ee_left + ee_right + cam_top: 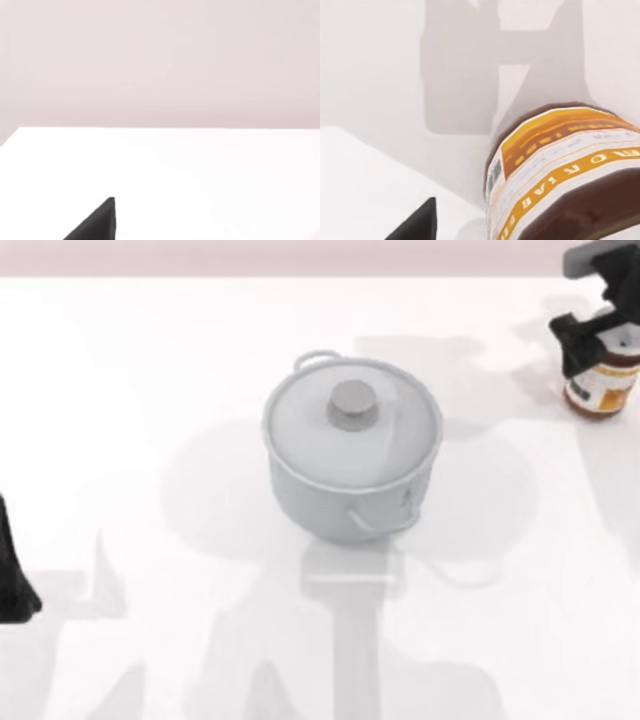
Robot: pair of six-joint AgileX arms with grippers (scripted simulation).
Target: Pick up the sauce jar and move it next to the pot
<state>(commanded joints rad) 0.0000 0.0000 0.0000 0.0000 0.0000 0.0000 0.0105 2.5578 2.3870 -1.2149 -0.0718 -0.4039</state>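
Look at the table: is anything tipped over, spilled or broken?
Nothing stands out. The pot sits upright mid-table with its lid on. The sauce jar is upright near the far right edge, with the right gripper at its top. No spills show.

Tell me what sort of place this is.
Probably a simulated kitchen-style tabletop: a plain white table holds a lidded pot at its centre and a sauce jar at the far right, where the right pincer is at the jar's top.
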